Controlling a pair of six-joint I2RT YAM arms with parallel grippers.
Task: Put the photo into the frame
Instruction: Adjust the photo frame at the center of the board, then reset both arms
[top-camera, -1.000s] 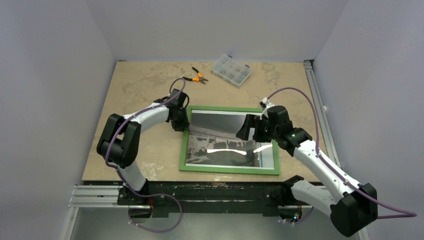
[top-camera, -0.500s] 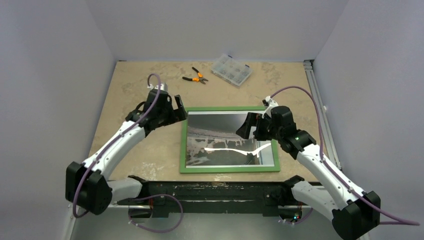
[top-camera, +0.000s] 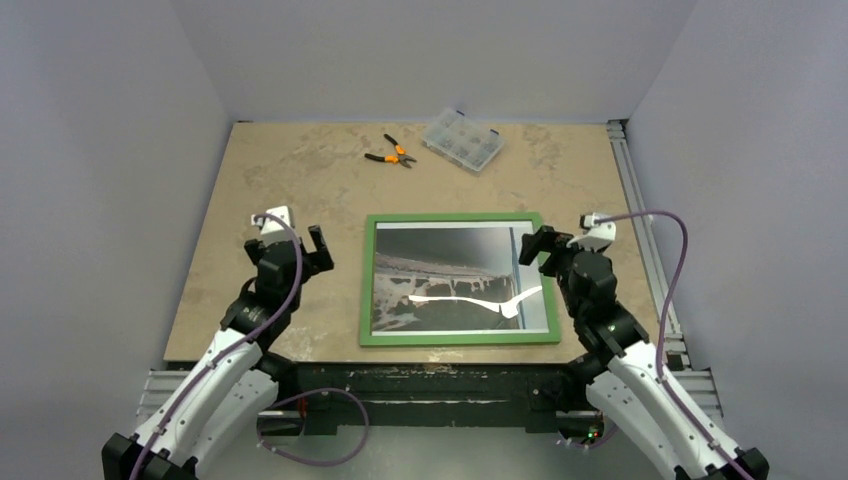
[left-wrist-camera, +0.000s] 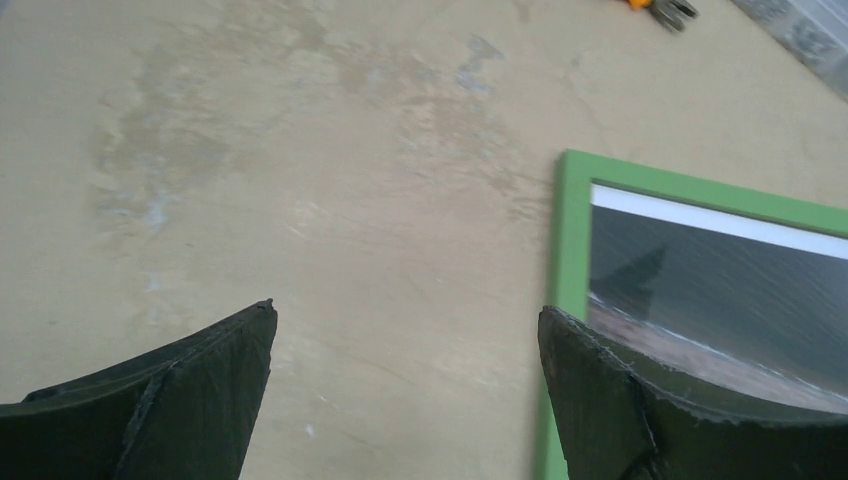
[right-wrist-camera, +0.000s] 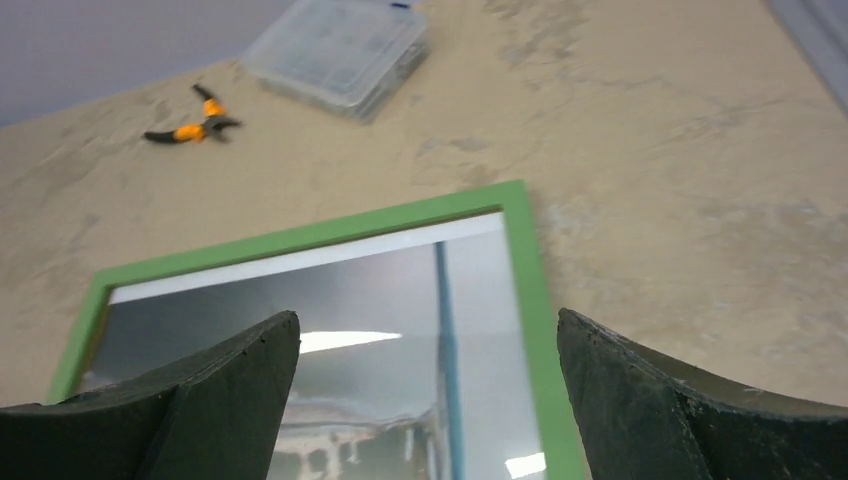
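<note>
The green frame (top-camera: 458, 340) lies face up toward the near edge of the table (top-camera: 300, 180), the photo (top-camera: 440, 265) showing inside it. The left gripper (left-wrist-camera: 405, 320) hangs over bare tabletop just beside the frame's left side, the right gripper (right-wrist-camera: 428, 330) over its far right corner — both with jaws spread wide, holding nothing.

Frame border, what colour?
The frame is plain green; it shows best in the top external view.
</note>
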